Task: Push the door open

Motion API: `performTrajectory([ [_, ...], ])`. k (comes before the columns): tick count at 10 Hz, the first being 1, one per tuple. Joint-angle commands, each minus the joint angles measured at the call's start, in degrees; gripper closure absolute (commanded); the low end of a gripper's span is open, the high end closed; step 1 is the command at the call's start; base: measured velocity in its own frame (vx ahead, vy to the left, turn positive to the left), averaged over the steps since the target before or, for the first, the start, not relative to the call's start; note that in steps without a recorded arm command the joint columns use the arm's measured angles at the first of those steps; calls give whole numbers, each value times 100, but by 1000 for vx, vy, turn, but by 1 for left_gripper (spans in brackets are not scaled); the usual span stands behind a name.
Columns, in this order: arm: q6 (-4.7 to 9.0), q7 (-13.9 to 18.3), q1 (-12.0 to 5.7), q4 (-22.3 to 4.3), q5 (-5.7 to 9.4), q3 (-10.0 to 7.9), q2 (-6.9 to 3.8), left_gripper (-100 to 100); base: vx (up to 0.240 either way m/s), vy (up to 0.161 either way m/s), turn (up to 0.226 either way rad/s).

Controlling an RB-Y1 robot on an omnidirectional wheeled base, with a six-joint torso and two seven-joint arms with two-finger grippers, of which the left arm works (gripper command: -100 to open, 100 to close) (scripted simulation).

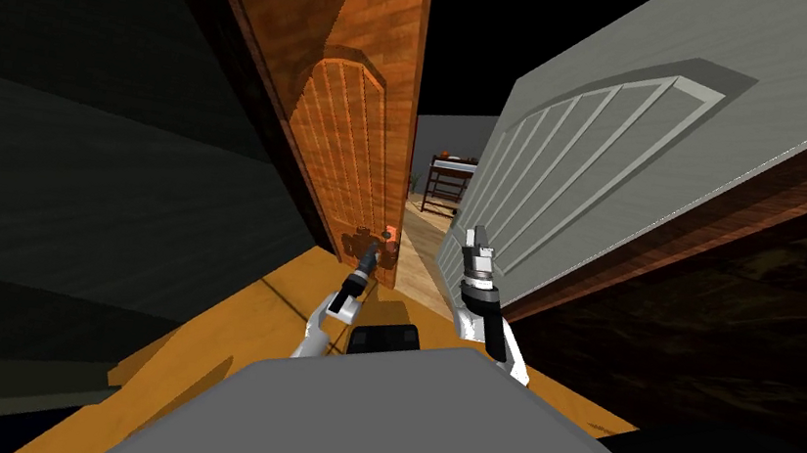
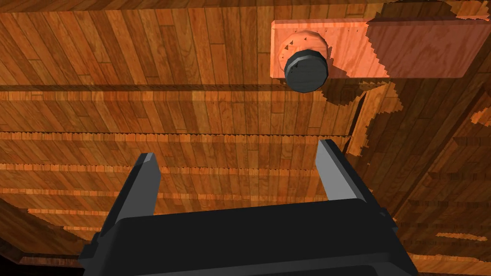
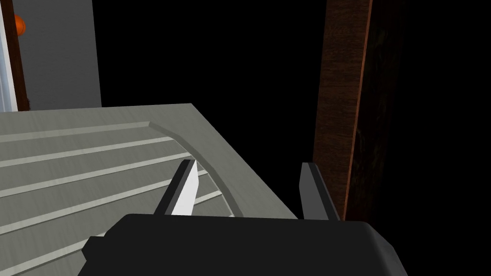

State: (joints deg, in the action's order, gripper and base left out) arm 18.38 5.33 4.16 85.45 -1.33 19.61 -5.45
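Two door leaves stand ahead of me, swung apart with a gap between them. The left leaf is a brown wooden door, its panelled face close before my left hand. A dark round knob sits on a reddish plate just beyond the fingers. My left gripper is open, close to the door below the knob, with nothing between its fingers. The right leaf is a grey panelled door. My right gripper is open beside its top edge.
Through the gap a lit wooden floor runs to a dark shelf unit against a grey wall. A dark wooden frame post stands right of the grey door. Dark walls flank both sides, and black areas lie above.
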Motion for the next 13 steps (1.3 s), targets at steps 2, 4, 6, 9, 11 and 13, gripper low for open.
performTrajectory([
  [2, -57, 31, -95, -265, -17, 103, 3, -100, 58, 111, -83],
  [4, -124, 60, -207, -517, -30, 191, 11, -100, 78, 120, -102],
  [6, -176, 83, -294, -713, -40, 260, 19, -100, 64, 96, -67],
  [9, -148, 89, -360, -865, -35, 246, 19, -100, 75, 41, -53],
  [11, -111, 79, -390, -942, -32, 212, 37, -100, 192, -55, -30],
  [13, -58, 64, -434, -1054, -28, 161, 73, -100, 192, -98, -34],
])
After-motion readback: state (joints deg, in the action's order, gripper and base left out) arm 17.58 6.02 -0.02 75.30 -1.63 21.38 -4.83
